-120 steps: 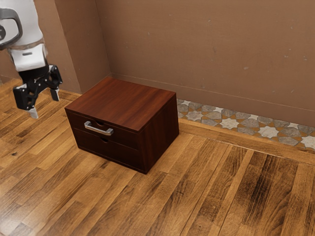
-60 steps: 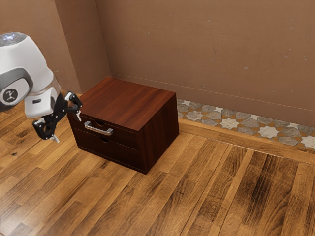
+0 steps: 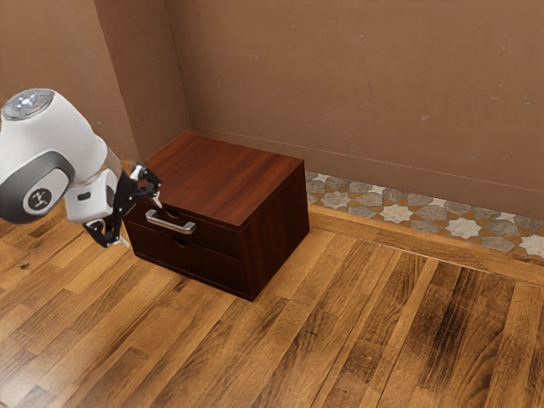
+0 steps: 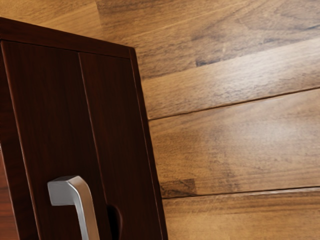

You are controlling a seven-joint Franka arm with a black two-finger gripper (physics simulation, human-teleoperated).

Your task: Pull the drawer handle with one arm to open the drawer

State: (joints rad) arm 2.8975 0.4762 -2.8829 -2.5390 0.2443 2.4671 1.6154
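**Drawer shut, end effector parked by the handle's end**

A dark wood cabinet is seen on the plank floor, set close to the brown wall. A strip of patterned tiles is laid along the wall's base.

Two drawer fronts are stacked on the cabinet's face. The upper drawer carries the silver drawer handle, a bar-shaped pull mounted toward the exterior view's left side of the front. The upper front is seen flush with the lower drawer, so it looks shut.

The white arm is brought in from the exterior view's left. The black end effector is held right at the cabinet's front corner, just beside the end of the handle that lies toward the exterior view's left. Its two fingers are spread apart, one up by the cabinet's top edge and the other lower, toward the floor. Nothing is clamped between them, and contact with the handle can't be made out.

In the wrist view, the cabinet face is shown tilted, with the drawer handle seen close up as a bent silver bar standing off the dark wood. Beside the cabinet's edge, wide floor planks are shown.
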